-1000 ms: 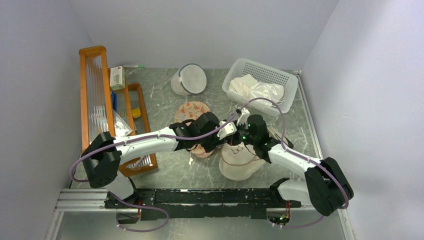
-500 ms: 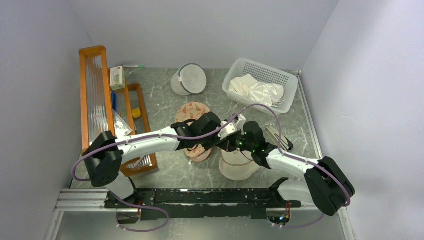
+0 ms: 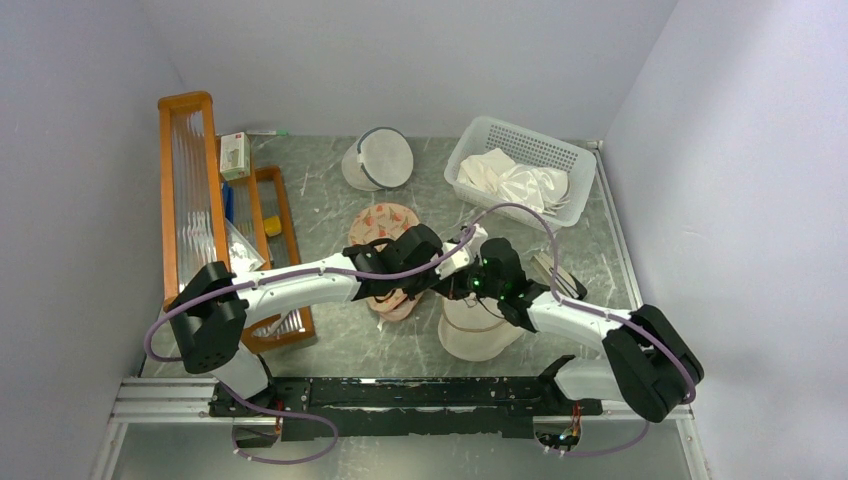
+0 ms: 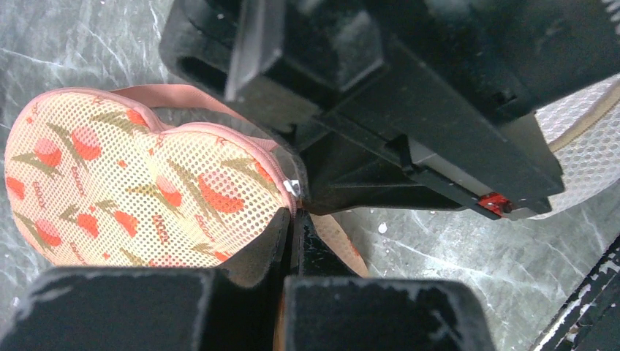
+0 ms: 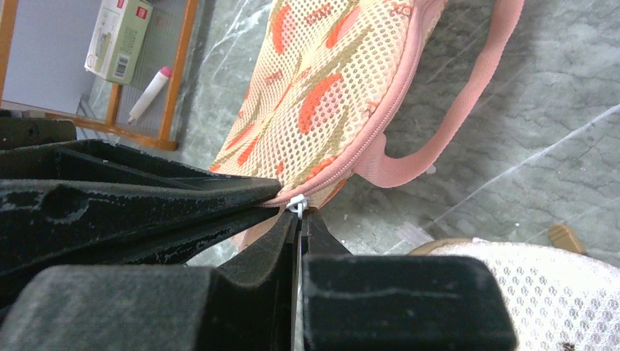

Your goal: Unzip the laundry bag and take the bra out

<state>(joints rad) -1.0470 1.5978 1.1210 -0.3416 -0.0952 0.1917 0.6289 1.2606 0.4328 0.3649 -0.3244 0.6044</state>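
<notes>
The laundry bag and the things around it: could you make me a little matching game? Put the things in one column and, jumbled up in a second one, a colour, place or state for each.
Things:
1. laundry bag
2. zipper pull
3. mesh dome bag
4. basket

Descriptions:
A. holds a white cloth, at the table's far right
B. pinched between the right arm's jaws
C. peach with a red-orange print and pink trim
D. white with a blue band, at the far edge of the table

Pairs: 1-C, 2-B, 3-D, 4-A
</notes>
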